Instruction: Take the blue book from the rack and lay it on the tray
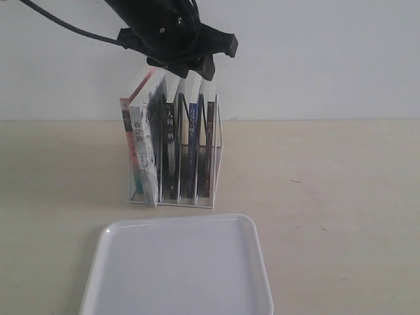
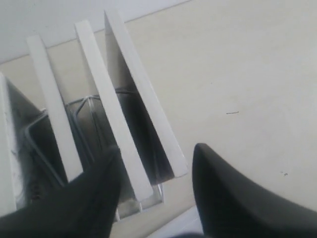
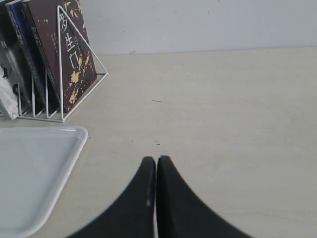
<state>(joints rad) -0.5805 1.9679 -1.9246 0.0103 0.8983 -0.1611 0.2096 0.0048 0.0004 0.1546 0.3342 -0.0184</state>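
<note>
The blue book [image 1: 192, 134] stands upright in the rack [image 1: 220, 157], a little above the middle of the exterior view. You see its dark blue spine with white characters turned to the camera. It is the second book from the right end of the rack, between the black-spined book [image 1: 169, 134] on its left and a dark brown book [image 1: 210, 131] on its right. At the left end of the rack the pink-and-teal book [image 1: 136, 147] stands tilted, not straight like the others.

Your left gripper [image 1: 187, 67] hangs just over the top edges of the books, at the upper centre of the exterior view. In the left wrist view its fingers [image 2: 233, 198] are wide apart and they hold nothing. The white top edges of two books run into the gap between them, and I cannot tell for sure which of these is the blue one.

The tray [image 1: 177, 275] lies flat on the table [image 1: 341, 197] at the bottom of the exterior view, in front of the rack, near to it but not touching.

Your right gripper [image 3: 156, 166] appears only in the right wrist view. Its two fingers are pressed together with nothing between them, above bare table, well apart from the rack
</note>
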